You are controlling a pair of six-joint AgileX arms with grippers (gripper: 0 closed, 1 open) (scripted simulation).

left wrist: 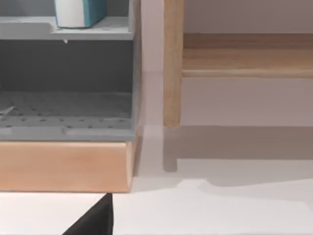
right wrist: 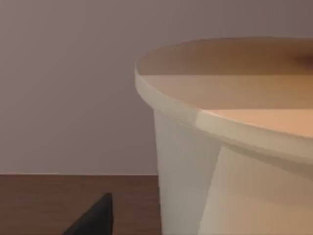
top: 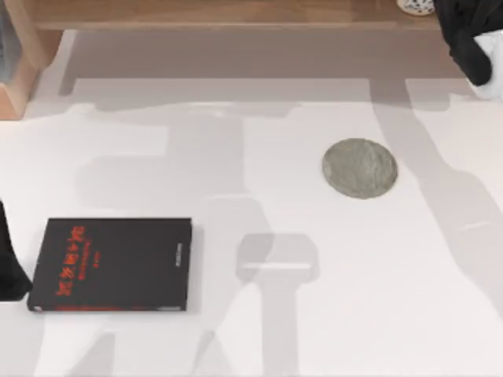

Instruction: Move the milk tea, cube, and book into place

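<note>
While the right arm (top: 471, 35) hovers far-right, book (left wrist: 80, 12) lies flat.

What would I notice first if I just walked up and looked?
Probably the black book with red letters, lying flat at the table's front left. Next, the round grey disc right of the middle. In the right wrist view, a big cream cup looms up close.
</note>
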